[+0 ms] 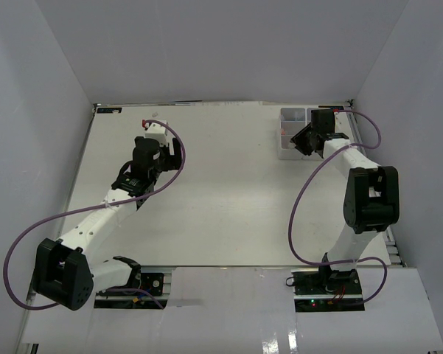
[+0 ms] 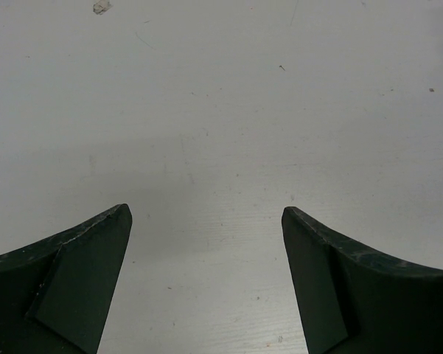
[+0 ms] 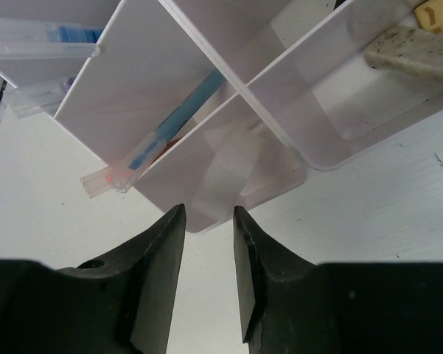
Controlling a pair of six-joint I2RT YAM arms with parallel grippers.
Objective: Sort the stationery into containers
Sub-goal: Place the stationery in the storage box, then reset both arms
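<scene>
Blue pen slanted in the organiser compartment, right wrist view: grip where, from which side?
Take the clear capped end of the blue pen: it appears to poke over the rim of the organiser box, while the barrel lies slanted between the walls. Come down from above, closing across the barrel.

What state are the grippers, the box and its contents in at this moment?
left gripper: wide open, empty, over the table.
right gripper: slightly open, empty, at a corner of the organiser box.
organiser box: upright on the table.
blue pen: lying slanted in one compartment.
</scene>
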